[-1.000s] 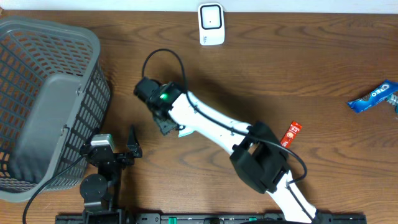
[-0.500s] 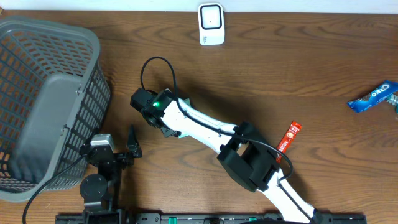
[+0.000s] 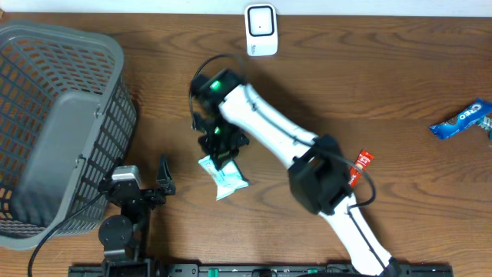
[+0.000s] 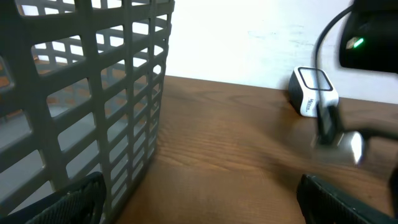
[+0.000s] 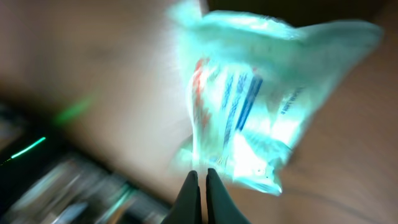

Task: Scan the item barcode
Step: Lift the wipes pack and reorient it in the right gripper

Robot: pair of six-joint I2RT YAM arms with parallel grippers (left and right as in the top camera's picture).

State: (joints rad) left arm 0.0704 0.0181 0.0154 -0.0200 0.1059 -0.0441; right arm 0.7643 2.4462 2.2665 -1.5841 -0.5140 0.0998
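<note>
Overhead view: a pale teal packet [image 3: 224, 175] sits a little left of centre in the frame, its long axis slanting from upper left to lower right. My right gripper [image 3: 221, 148] is directly over its upper end. From the right wrist view, the packet [image 5: 249, 99] fills the upper right of the frame, crinkled, with red and blue print that is too blurred to read. My fingertips [image 5: 200, 177] are pressed together at the bottom centre, and they appear to pinch its thin lower edge. I cannot make out a barcode on the face I see. The white scanner [image 3: 261, 31] stands at the top centre of the frame, well apart from the packet and straight up the frame from it, so I judge the carry runs that way, and this arm is the nearer one. My left gripper [image 3: 146, 185] rests at the lower left with its fingers [image 4: 345, 199] spread wide on nothing, just beside the grey mesh basket [image 3: 69, 35]. The brown wooden table [image 3: 369, 77] is bare between packet and scanner. A red sachet [image 3: 360, 165] lies right of centre and a blue Oreo pack [image 3: 461, 119] at the right edge.
</note>
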